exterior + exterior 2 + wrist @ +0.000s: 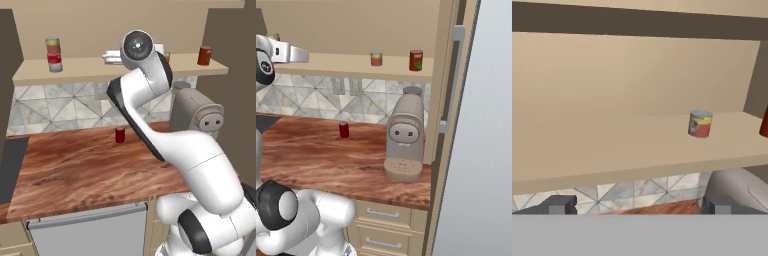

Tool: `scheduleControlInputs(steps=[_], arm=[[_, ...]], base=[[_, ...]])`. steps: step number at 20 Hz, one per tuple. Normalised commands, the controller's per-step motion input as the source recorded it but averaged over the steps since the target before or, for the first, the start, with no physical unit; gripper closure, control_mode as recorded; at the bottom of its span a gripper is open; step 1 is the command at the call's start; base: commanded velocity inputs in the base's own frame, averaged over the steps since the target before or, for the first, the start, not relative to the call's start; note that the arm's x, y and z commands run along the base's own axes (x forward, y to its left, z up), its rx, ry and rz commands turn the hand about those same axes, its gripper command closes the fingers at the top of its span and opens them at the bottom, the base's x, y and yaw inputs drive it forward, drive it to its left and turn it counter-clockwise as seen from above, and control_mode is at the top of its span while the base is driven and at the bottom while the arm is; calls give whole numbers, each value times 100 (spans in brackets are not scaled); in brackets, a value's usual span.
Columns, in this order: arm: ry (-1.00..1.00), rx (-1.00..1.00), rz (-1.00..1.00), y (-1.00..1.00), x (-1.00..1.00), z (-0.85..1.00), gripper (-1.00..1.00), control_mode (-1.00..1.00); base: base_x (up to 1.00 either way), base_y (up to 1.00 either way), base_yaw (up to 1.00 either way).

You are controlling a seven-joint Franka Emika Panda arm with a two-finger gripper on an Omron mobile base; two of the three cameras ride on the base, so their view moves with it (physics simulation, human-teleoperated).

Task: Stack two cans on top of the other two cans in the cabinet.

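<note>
Main risk from here: we come in at the small yellow-over-red can (700, 123) off-centre and a fingertip clips it, so it tips or skids toward the back panel of the cabinet (612, 145). It's short and light-looking, and our judgement is it won't forgive a sideways nudge. Second risk: the shelf lip sits between us and the can, so a low approach could catch a finger on the board edge. Third: picking the wrong target (the small crimson can (120, 134) on the wooden counter (75, 170) isn't part of the job). The gripper (639, 204) is released, jaws spread wide, nothing between them. In the hand view the yellow-over-red can stands upright on the shelf, ahead of the gripper and off to the right of its centre line, well apart from the tips. The orange-red can (416, 60) stands near it at the shelf's right end, upright. The taller can with the mixed yellow-red label (54, 54) stands upright far down the shelf's left end, so the carry will be long across the shelf, away from the coffee machine (404, 137).
</note>
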Motion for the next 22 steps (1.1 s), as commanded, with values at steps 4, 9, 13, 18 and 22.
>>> scheduleControlInputs(steps=[4, 9, 13, 18, 22], arm=[[11, 0, -8, -60, 0, -3, -100, -100], [3, 0, -2, -59, 1, -12, -100, -100], [0, 0, 0, -56, 5, -12, -100, -100], [0, 0, 0, -54, 10, -18, -100, -100], [0, 0, 0, -52, 13, -12, -100, -100]], base=[[0, 0, 0], [0, 0, 0], [0, 0, 0], [0, 0, 0], [0, 0, 0]])
